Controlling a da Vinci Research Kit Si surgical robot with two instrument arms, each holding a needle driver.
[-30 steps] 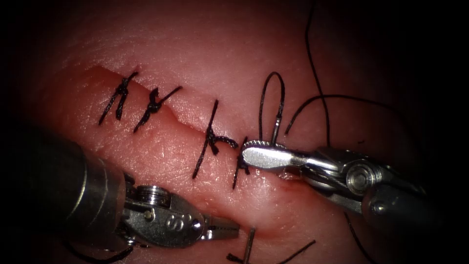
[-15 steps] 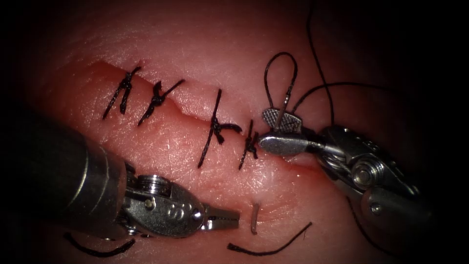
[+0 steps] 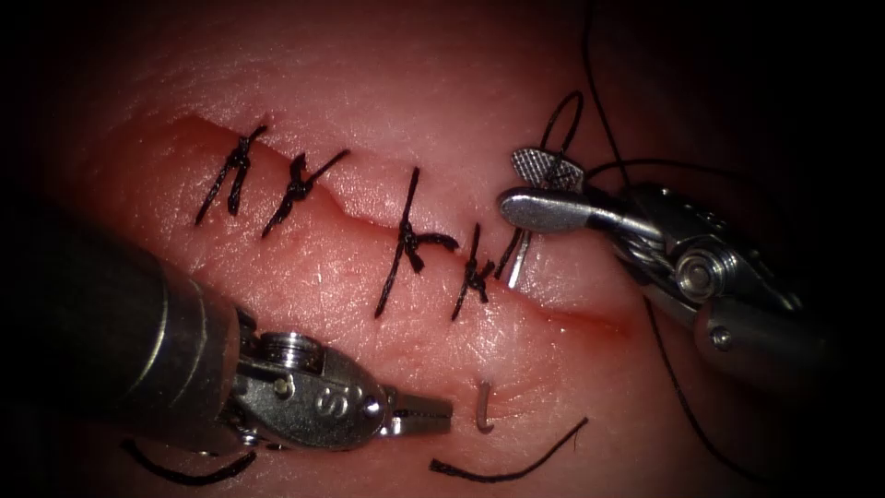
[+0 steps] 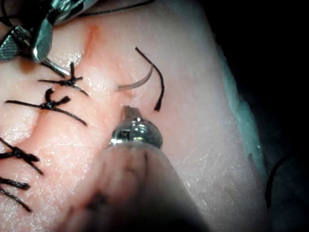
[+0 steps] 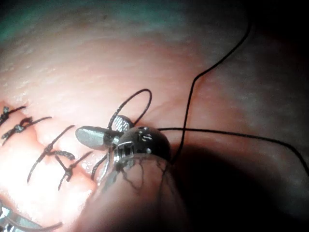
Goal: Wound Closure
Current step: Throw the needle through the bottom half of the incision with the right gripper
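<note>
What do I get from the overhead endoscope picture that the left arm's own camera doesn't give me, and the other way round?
Endoscope view: a loop of thread above the right tool, and a cut thread end beside the left tool.

Left wrist view: the tissue's outer edge.

Both: the stitches; the needle, which is in the tissue, its tip out on the cut's left and its rear end by the right tool's open jaws; another loose thread piece. The left tool, jaws shut, holds nothing.
</note>
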